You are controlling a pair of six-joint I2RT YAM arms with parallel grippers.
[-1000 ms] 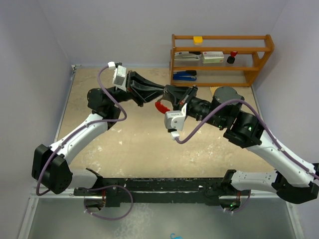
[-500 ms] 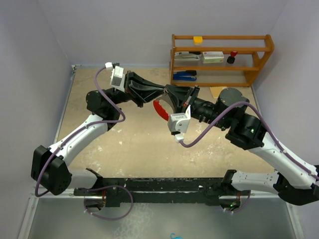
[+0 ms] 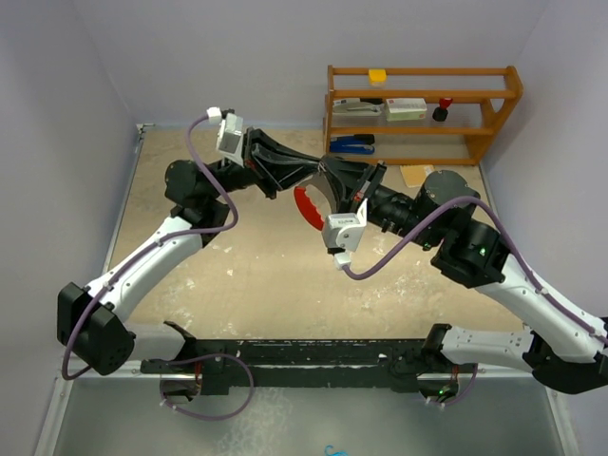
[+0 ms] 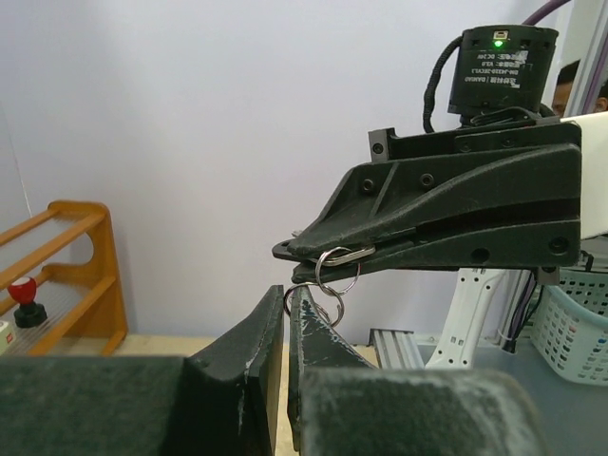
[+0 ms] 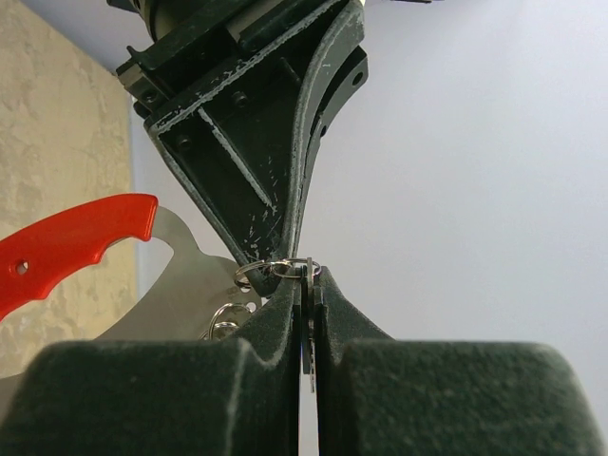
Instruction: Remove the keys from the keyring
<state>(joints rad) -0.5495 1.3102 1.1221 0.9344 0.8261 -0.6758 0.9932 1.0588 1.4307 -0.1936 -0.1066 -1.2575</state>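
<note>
My left gripper [image 3: 312, 167] and right gripper [image 3: 329, 174] meet tip to tip in the air above the back of the table. The keyring, a red crescent [image 3: 306, 205] on a silver plate [image 5: 180, 285], hangs below the tips with small split rings [image 4: 337, 270]. In the left wrist view my left gripper [image 4: 286, 291] is shut on one of these rings. In the right wrist view my right gripper [image 5: 308, 271] is shut on the keys [image 5: 310, 323], thin flat metal clamped between its fingers. The keys' heads are hidden.
A wooden shelf [image 3: 423, 114] stands at the back right with a blue stapler [image 3: 353, 144], small boxes and a yellow block. A white basket [image 4: 570, 332] shows at the right of the left wrist view. The sandy table top [image 3: 237, 275] lies below.
Both grippers, still joined at the tips, have shifted slightly up and to the right. The red crescent has swung and shows more of its length. Both stay shut.
</note>
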